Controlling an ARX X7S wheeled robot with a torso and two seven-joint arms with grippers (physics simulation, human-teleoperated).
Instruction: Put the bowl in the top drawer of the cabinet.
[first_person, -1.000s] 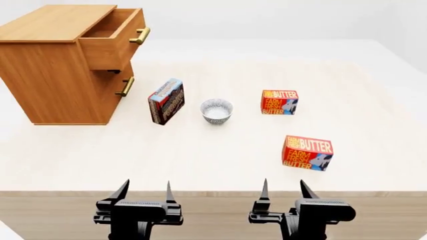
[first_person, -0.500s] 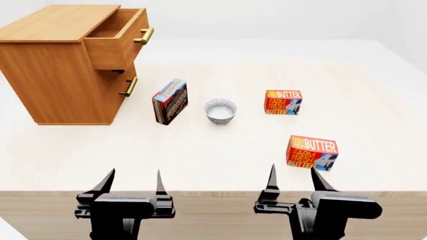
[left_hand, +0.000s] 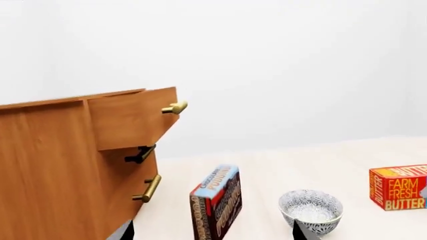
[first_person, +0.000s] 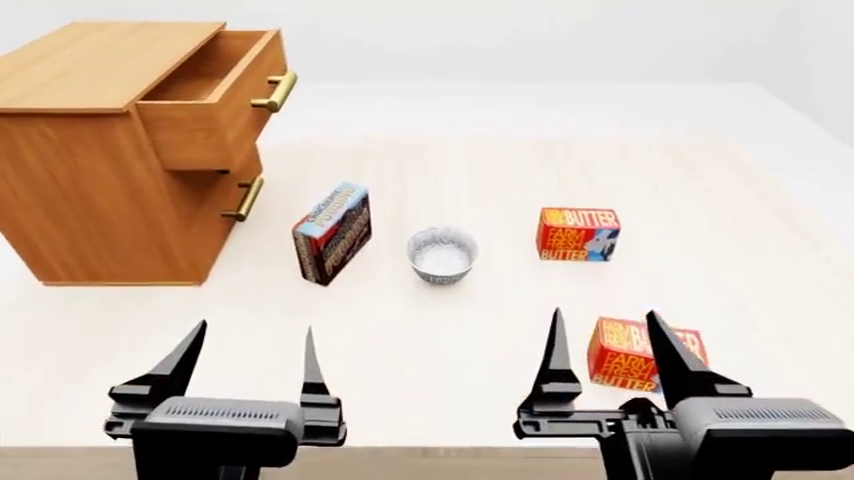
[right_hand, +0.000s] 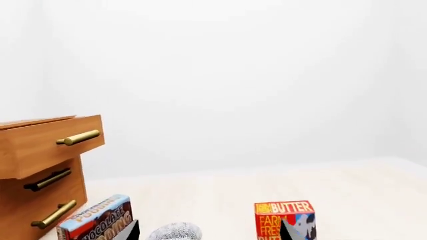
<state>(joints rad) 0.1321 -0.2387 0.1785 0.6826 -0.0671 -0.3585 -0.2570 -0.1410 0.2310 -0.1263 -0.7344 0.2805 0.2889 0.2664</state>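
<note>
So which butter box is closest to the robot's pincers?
The nearer butter box, sitting right behind the right pincer and partly hidden by it. The other butter box sits farther back, right of the bowl.

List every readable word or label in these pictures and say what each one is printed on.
"BUTTER" and "FARM FRESH BUTTER": far butter box.
"FARM FRESH BUTTER": near butter box, partly hidden behind the right end effector.
"CHOCOLATE PUDDING": pudding box beside the bowl; its smaller print is too blurred to read.
Cabinet: no text.

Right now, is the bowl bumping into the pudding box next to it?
Apart. The head view shows bare table between the bowl and the pudding box.
</note>
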